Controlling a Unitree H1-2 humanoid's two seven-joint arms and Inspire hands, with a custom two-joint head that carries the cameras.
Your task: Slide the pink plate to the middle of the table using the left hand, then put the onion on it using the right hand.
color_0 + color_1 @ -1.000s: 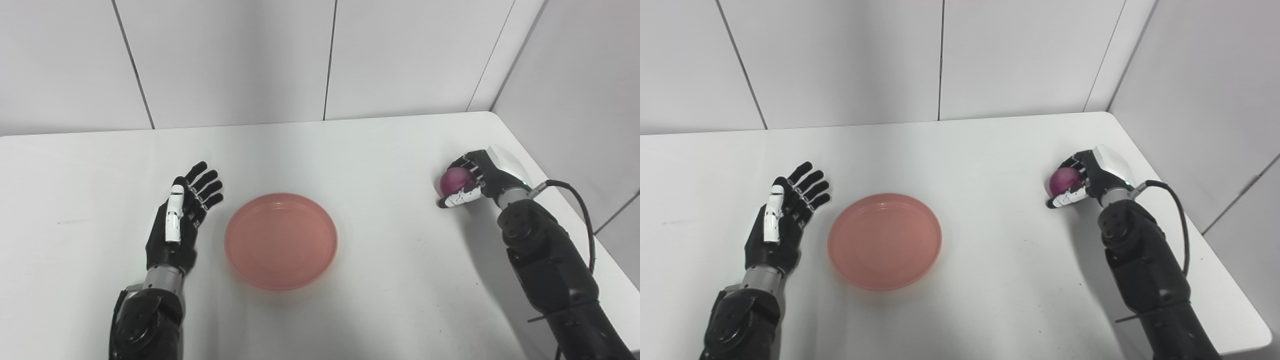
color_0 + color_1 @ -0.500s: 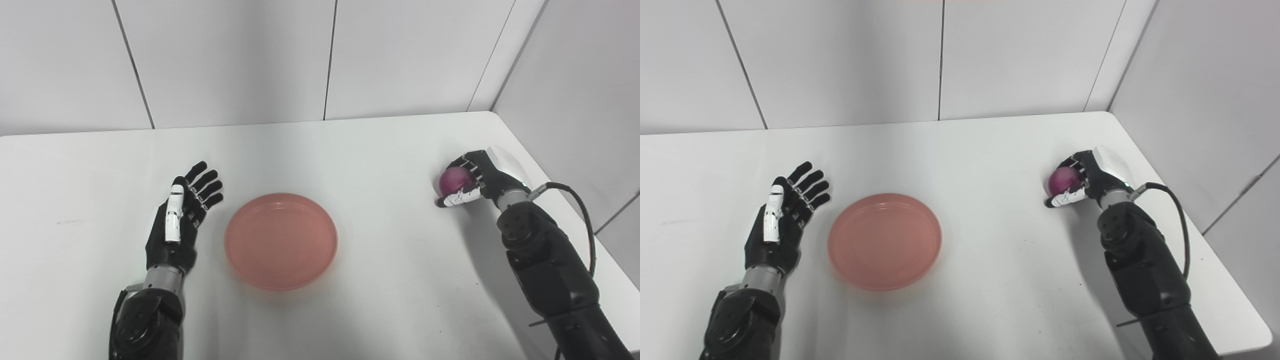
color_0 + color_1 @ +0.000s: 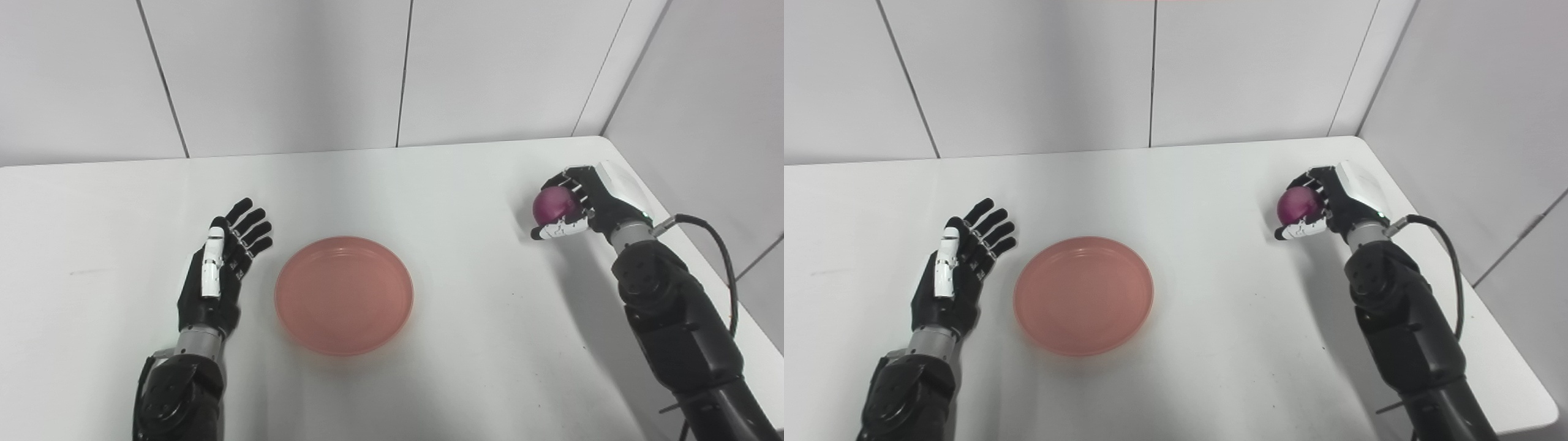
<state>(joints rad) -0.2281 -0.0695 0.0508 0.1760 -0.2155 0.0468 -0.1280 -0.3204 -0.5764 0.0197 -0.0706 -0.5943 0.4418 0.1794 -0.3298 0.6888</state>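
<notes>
The round pink plate (image 3: pixel 343 294) lies flat near the middle of the white table (image 3: pixel 429 184), with nothing on it. My left hand (image 3: pixel 220 263) rests just left of the plate, open, fingers spread and apart from the rim. Far to the right, my right hand (image 3: pixel 579 205) is shut on the purple onion (image 3: pixel 550 205) and holds it a little above the table, casting a shadow below. The same onion (image 3: pixel 1297 204) shows in the right eye view between the fingers and thumb.
Grey wall panels (image 3: pixel 392 73) close the table's far side and right side. The table's right edge (image 3: pixel 1488 318) runs close beside my right arm, where a black cable (image 3: pixel 716 245) loops out.
My right hand has lifted the onion off the table and carried it slightly up and away. The left hand and the plate have stayed still.
</notes>
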